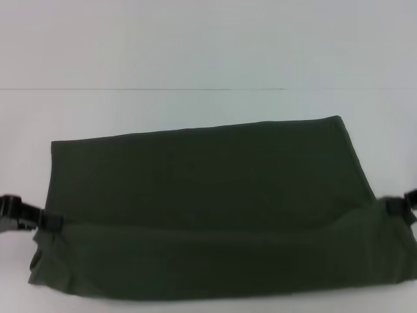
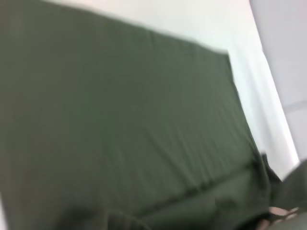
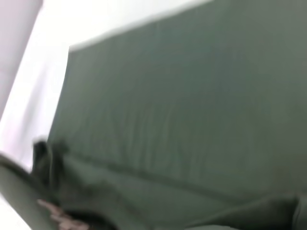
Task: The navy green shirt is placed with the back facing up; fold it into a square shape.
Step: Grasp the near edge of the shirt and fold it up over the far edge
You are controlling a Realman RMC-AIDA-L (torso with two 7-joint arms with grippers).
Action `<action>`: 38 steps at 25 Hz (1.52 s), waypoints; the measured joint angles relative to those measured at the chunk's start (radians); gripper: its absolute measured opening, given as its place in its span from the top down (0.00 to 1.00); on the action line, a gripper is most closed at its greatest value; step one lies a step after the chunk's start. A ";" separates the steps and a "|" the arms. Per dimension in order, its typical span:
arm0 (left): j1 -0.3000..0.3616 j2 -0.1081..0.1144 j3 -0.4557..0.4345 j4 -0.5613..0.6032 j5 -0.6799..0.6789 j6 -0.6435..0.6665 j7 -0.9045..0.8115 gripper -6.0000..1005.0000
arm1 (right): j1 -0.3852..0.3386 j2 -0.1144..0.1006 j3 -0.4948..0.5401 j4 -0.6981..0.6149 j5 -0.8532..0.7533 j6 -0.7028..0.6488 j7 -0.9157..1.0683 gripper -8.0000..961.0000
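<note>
Now matte olive shirt (image 1: 208, 195), rectangular; left claw (image 1: 49, 222), right claw (image 1: 393, 207) pinching side edges.

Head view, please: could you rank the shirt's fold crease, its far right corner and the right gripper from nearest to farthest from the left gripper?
From the left gripper:
1. Fold crease of the navy green shirt, starting beside it.
2. Far right corner, at the back right.
3. Right gripper, at the opposite edge.

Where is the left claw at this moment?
In the head view the left claw sits at the left edge of the navy green shirt, at the fold line, above the white table; the right claw mirrors it opposite.
</note>
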 joint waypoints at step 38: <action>-0.053 -0.209 -0.006 -0.026 -0.196 -0.813 0.103 0.95 | 0.078 0.209 -0.096 0.122 0.337 0.895 -0.142 0.91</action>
